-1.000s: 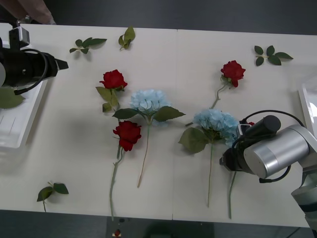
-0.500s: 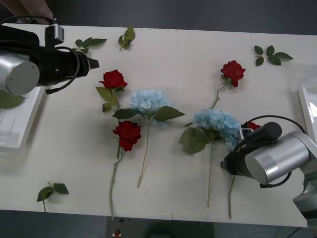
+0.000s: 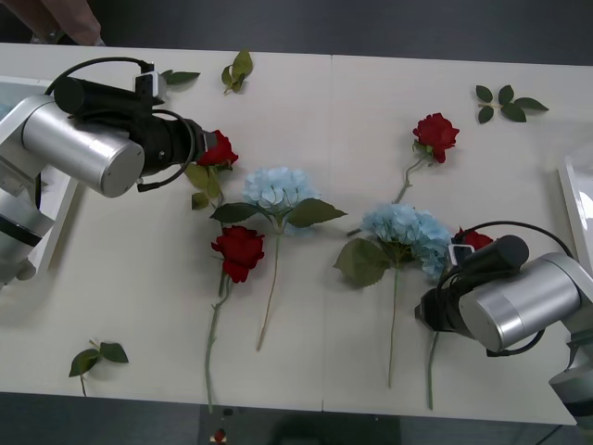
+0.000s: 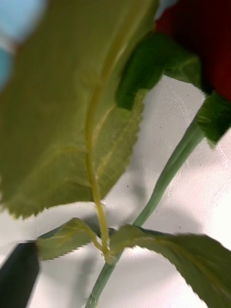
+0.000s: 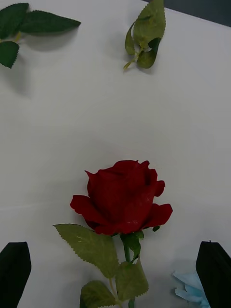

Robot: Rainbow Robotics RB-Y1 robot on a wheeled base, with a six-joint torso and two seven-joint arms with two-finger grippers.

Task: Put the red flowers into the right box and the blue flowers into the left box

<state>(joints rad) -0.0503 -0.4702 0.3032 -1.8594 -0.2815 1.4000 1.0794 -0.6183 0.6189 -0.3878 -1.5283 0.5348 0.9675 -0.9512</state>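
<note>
The left gripper (image 3: 199, 148) hangs over the far-left rose (image 3: 220, 151), and its wrist camera looks straight down on that bloom (image 5: 122, 197), with the two black fingers (image 5: 14, 267) spread wide at either side and touching nothing. A second rose (image 3: 240, 250) lies just nearer, beside a blue hydrangea (image 3: 278, 191); a third rose (image 3: 435, 135) sits far right, well apart. The other hydrangea (image 3: 405, 229) lies right of centre, and just beside it the right gripper (image 3: 435, 311) is down low over the fourth rose (image 3: 474, 238), whose red head peeks out past the arm. Up close, the right wrist view shows that rose's stem (image 4: 166, 178) and leaves on the table (image 3: 139, 269), one black fingertip (image 4: 19, 272) in the corner; whether those fingers are apart or closed I cannot tell. The right box (image 3: 576, 199) shows at the right edge, the left box (image 3: 60, 227) behind the left arm.
</note>
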